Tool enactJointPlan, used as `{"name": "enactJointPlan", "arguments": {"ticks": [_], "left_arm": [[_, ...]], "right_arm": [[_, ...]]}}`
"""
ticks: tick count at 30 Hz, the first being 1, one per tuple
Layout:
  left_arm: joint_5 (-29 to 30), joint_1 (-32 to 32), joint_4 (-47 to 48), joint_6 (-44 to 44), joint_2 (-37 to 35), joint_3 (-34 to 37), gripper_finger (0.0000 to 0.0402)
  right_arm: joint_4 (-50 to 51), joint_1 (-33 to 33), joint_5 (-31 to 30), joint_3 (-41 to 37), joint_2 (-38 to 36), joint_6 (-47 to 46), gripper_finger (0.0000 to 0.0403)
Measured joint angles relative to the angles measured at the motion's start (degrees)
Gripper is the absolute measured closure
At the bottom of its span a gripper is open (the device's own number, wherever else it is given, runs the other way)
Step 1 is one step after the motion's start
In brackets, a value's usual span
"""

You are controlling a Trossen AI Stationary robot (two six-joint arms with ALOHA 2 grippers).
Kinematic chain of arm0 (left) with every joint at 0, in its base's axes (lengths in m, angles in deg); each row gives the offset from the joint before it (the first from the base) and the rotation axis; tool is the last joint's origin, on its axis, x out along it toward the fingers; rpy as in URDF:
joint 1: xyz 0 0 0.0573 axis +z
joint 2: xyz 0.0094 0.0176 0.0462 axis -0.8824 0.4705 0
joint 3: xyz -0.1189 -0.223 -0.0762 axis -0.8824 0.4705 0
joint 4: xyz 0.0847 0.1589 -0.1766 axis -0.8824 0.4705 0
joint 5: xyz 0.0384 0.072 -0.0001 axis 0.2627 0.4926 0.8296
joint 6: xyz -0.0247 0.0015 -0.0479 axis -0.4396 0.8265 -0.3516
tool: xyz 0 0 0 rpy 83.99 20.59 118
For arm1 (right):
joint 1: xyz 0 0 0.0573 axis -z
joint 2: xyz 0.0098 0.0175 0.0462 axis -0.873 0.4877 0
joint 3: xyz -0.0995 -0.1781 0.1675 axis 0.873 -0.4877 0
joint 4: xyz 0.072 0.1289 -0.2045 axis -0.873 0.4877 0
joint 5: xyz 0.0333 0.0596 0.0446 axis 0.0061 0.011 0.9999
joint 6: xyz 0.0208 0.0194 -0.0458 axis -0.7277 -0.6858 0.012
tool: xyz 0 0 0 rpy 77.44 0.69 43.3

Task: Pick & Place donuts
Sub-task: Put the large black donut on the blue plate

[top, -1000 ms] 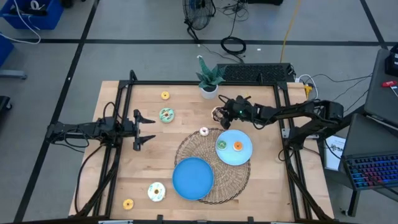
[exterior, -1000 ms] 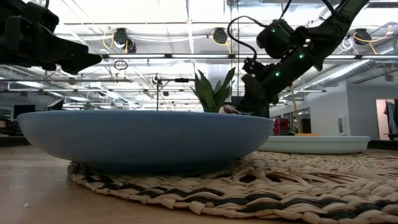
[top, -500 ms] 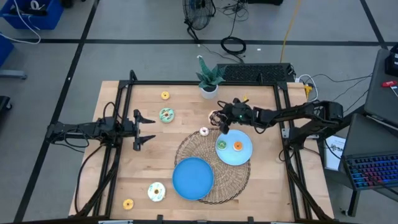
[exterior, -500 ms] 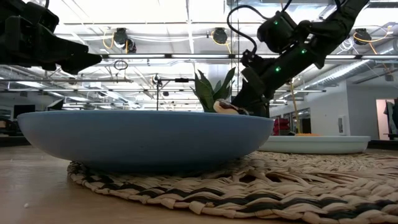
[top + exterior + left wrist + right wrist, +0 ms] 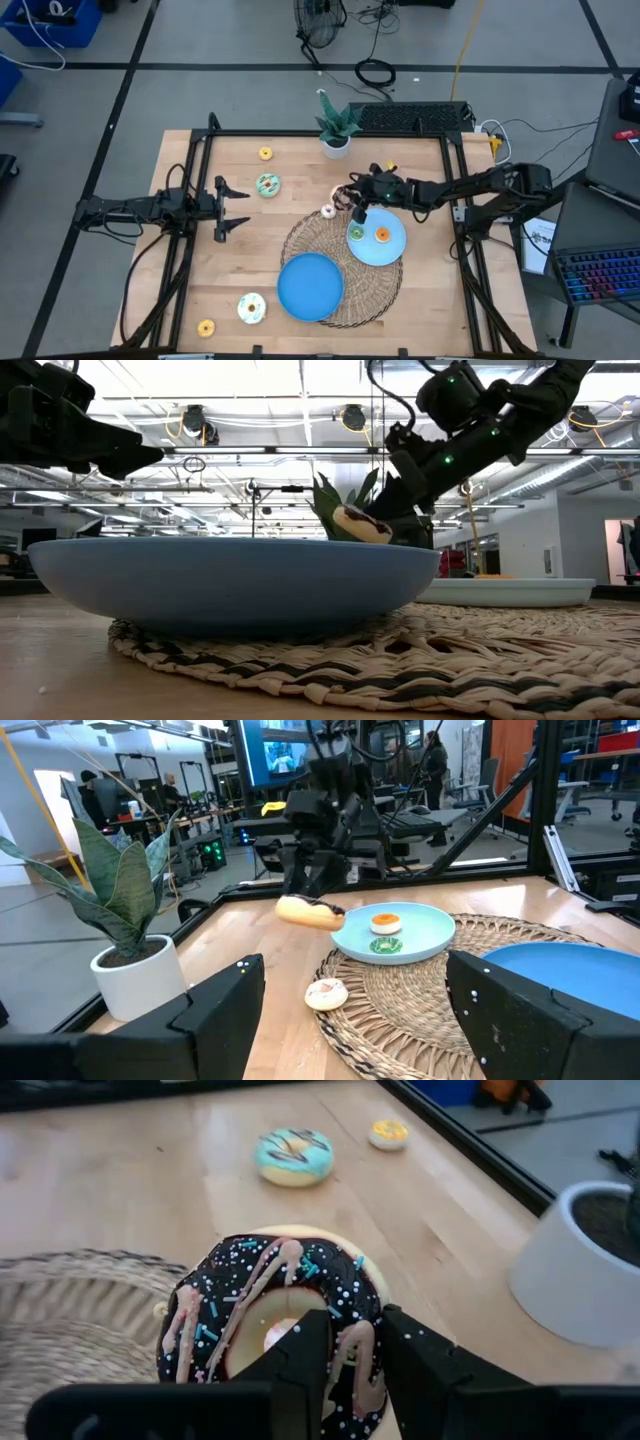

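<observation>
The chocolate donut is a small ring with a pale dough base, dark brown icing, pink drizzle lines and fine blue and white sprinkles. The right gripper holds it: one dark finger passes through the centre hole and the other presses the outer rim, so the fingers pinch the ring wall. In the low view the chocolate donut hangs tilted, clear of the table, above and behind the rim of the dark blue plate. In the high view it sits at the right gripper, over the far edge of the woven mat, just beside the light blue plate.

The light blue plate is a smooth, shallow disc; on it lie a green donut and an orange donut. A small pink donut rests on the mat's far edge. The mat is round, of coarse braided fibre with an open lattice border.

On the bare wooden table lie a teal donut, a small yellow donut, a cream donut and a small orange-yellow donut. A potted plant in a white pot stands at the far edge.

The left gripper waits at the table's left side, fingers spread wide, holding nothing.
</observation>
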Motion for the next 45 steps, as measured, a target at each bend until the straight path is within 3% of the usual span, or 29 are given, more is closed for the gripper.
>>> {"name": "enactJointPlan", "arguments": {"ticks": [45], "left_arm": [[0.00,0.01,-0.01,0.01,-0.01,0.00,0.0096]], "right_arm": [[-11.69,-24.04,0.08,0.02,0.00,1.24,0.0325]]}}
